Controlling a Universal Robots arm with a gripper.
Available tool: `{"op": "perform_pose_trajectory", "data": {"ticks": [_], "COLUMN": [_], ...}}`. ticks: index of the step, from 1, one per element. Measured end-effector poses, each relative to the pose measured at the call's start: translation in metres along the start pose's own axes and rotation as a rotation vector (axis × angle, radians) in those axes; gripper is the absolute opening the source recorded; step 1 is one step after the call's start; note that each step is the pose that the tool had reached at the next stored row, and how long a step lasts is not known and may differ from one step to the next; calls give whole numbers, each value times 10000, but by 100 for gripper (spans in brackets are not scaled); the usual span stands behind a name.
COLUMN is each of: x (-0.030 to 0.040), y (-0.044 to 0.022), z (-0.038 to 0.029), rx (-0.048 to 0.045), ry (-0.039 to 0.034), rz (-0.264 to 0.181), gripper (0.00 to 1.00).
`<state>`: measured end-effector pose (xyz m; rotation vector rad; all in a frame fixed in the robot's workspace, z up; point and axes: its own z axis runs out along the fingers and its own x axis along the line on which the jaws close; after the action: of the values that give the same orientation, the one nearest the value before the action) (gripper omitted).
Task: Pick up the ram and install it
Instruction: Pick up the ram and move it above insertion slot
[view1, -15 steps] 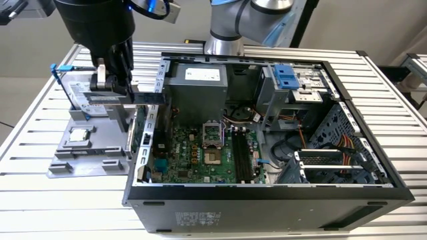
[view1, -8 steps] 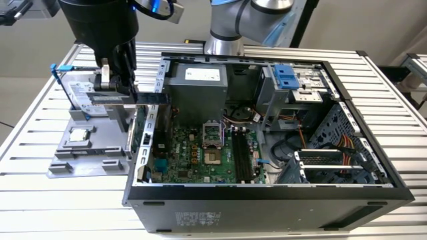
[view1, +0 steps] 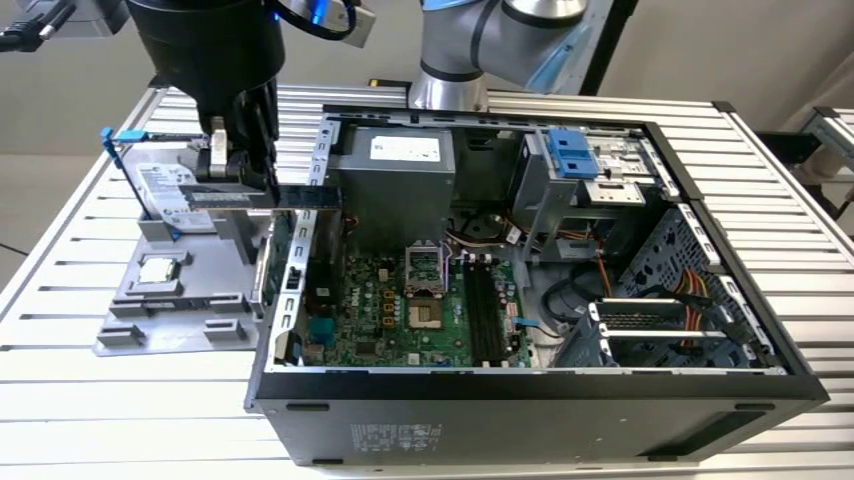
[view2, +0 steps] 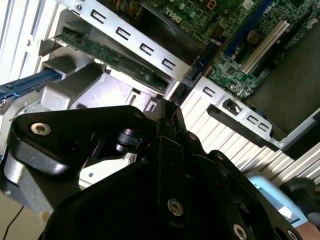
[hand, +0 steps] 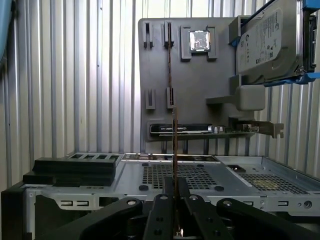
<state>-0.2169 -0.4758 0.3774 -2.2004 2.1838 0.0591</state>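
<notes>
Jaws shut tight: that was how my gripper (view1: 238, 186) was, and it had the ram (view1: 310, 197) pinched between its two fingers. In the exterior view the ram was up in the air and lay level. It hung over the case's side wall on the exterior view's left, between the grey tray (view1: 174, 322) and the big open computer case (view1: 534, 400). The end with the dark blue label stuck out toward the case.

In the first wrist view I saw the ram (hand: 174, 145) from its thin edge. It looked like a thin line coming out from my closed gripper (hand: 175, 192). Past it lay the grey tray (hand: 155, 60) on the striped metal table (hand: 75, 75). A silver hard drive (hand: 267, 42) in a blue frame stood on the tray. A small silver chip (hand: 199, 40) sat in its own spot on the tray. A bigger green card (hand: 200, 129) with a metal bracket was at the tray's edge nearest the case.

In the second wrist view the ram (view2: 207, 55) reached out from my gripper (view2: 167, 105) toward the green board (view2: 240, 30) inside the case.

In the exterior view the green board (view1: 387, 310) lay flat in the bottom of the case. Its long black slots (view1: 483, 310) were well apart from the ram.
</notes>
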Motion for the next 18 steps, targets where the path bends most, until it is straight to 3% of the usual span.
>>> {"op": "perform_pose_trajectory", "data": {"ticks": [18], "x": [1], "y": [-135], "z": [0], "rx": [0], "ry": [0], "rz": [0], "gripper": [0]}}
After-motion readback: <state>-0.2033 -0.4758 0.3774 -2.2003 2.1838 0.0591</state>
